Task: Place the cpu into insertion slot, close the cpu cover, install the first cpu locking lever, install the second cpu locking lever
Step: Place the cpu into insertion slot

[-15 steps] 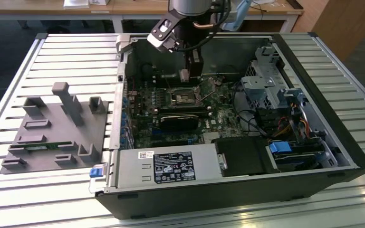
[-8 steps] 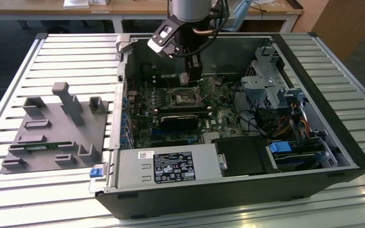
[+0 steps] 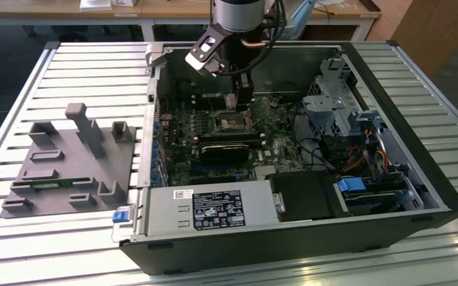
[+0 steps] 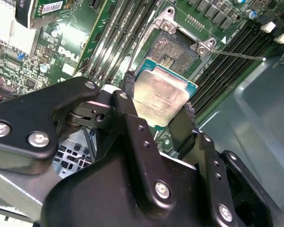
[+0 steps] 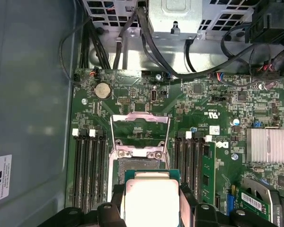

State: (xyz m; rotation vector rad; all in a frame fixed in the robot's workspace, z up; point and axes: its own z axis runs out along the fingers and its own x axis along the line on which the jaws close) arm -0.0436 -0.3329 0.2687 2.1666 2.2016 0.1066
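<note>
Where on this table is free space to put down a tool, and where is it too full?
The table is bare on the slats between the grey fixture and the camera, and beside the computer case on the exterior view's right. Inside the case is crowded: the end effector holds the cpu close to the insertion slot.

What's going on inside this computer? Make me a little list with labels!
pincer: shut on the cpu, gripping two opposite edges
cpu: held in the air just beside the insertion slot, not in it yet
insertion slot: empty, its pins showing
cpu cover: flipped open, standing up behind the slot
where: inside the open computer case
</note>
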